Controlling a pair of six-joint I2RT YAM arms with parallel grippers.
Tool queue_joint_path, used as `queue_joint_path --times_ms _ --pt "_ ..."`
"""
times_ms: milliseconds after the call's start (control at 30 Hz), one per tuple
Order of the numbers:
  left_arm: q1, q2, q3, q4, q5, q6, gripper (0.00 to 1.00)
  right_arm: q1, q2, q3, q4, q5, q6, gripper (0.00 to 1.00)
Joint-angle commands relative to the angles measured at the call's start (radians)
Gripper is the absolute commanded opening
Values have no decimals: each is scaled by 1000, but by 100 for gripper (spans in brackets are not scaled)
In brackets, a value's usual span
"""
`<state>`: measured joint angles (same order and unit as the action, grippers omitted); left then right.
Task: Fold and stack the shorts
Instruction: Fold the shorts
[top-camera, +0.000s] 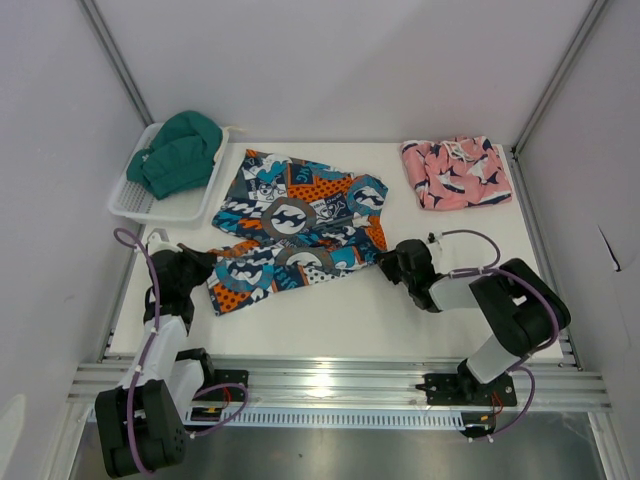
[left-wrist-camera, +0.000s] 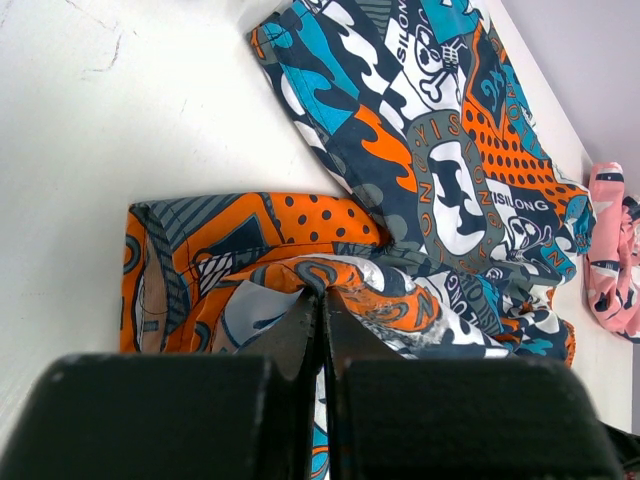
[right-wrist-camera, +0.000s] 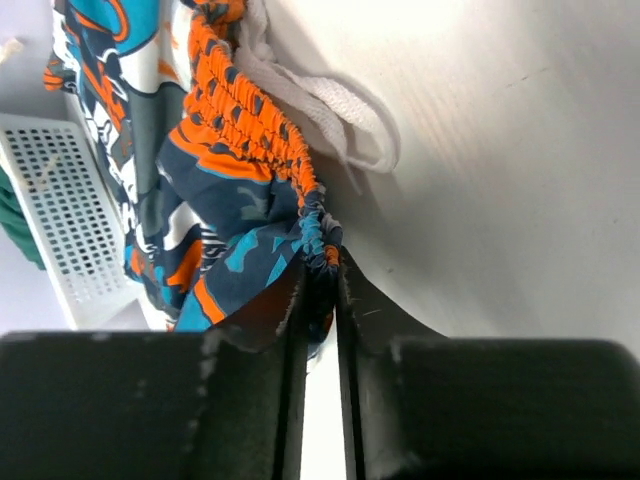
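Observation:
The teal, orange and navy patchwork shorts (top-camera: 295, 220) lie spread in the middle of the white table. My left gripper (top-camera: 210, 268) is shut on a fold of a leg near its hem (left-wrist-camera: 330, 285). My right gripper (top-camera: 390, 262) is shut on the elastic waistband (right-wrist-camera: 322, 250) at the shorts' right side; a white drawstring (right-wrist-camera: 340, 115) loops beside it. The pink shark-print shorts (top-camera: 455, 172) lie folded at the back right, also seen at the right edge of the left wrist view (left-wrist-camera: 612, 255).
A white perforated basket (top-camera: 135, 195) holding a green garment (top-camera: 182, 150) stands at the back left; it also shows in the right wrist view (right-wrist-camera: 60, 215). Grey walls enclose the table on three sides. A metal rail (top-camera: 330, 378) runs along the near edge.

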<state>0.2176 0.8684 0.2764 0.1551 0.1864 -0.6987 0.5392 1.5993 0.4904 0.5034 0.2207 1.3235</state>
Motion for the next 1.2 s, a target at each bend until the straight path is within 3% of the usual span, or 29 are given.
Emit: queue_joint_path --times_ms 0,67,233,333,367,467,567,767,900,1167 --pt "11 -5 4 41 -1 16 0 -8 27 8 60 17 -7 13" --pt "12 -9 4 40 1 18 0 -16 11 10 52 12 -18 1" --pt "11 -37 9 21 33 24 0 -21 -100 22 -162 17 -79 0" --pt "11 -95 14 -57 73 -13 0 -21 -188 106 -452 48 -162 0" --pt "11 -114 20 -109 97 -21 0 -22 -202 147 -582 51 -187 0" --pt "11 -204 59 -278 198 -42 0 -30 -251 220 -765 66 -274 0" --pt "11 -327 116 -469 266 -42 0 -50 -289 254 -870 51 -348 0" --pt "11 -560 225 -799 366 -58 0 -189 -305 295 -963 -92 -518 0" --pt "-9 -609 257 -985 398 -7 0 -263 -314 278 -993 -129 -584 0" --pt "-60 -608 198 -996 452 -16 0 -298 -384 215 -1005 -208 -626 0"
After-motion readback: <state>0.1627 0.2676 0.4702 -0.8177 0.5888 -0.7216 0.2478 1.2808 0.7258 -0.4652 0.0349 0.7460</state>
